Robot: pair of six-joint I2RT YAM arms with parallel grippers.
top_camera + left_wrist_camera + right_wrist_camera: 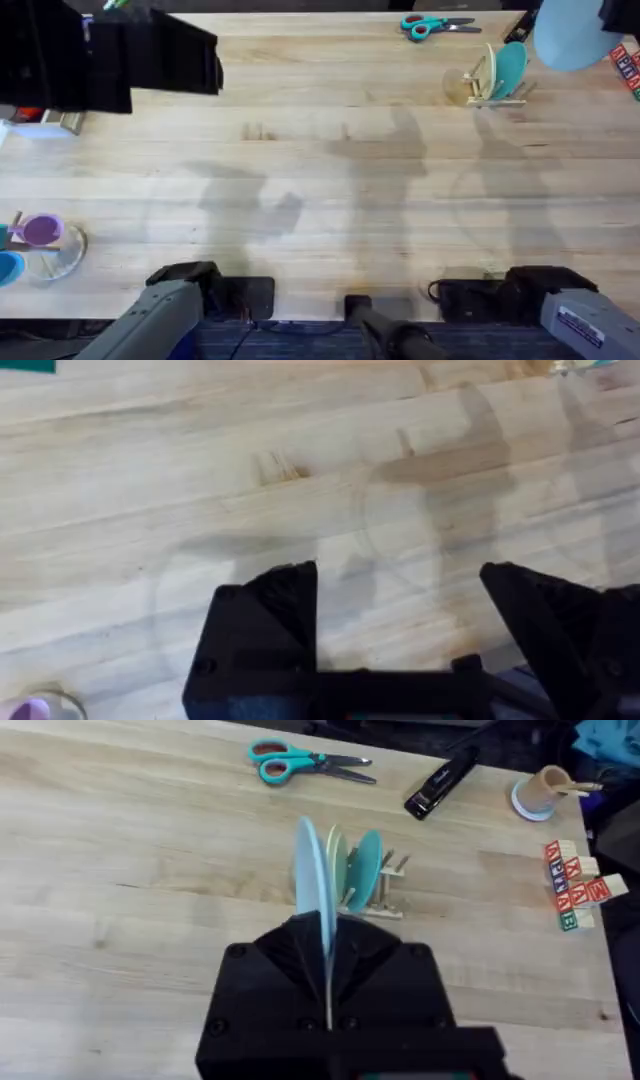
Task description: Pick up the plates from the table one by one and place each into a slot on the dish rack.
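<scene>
Overhead, the right arm is raised high near the worktop's (320, 170) far right corner, its hand (328, 982) clenched edge-on around the light blue plate (568, 38), which hangs in the air just beside and above the dish rack (495, 95). From the right wrist, the plate stands upright between the two black fingers (275, 970), its thin rim aligned toward the rack's pegs. The rack already carries a pale yellow-cream plate (337, 865) and a darker teal plate (366, 870), both standing in slots. Teal-handled scissors (305, 762), a black stapler (441, 786), and lettered blocks (572, 887) lie beyond the rack on the worktop. The left arm is lifted at the far left, large and dark; its hand (400, 620) is released, fingers spread wide above bare wood. A round-based peg stand (60, 255) holding a purple cup (38, 230) sits at the near left edge.
</scene>
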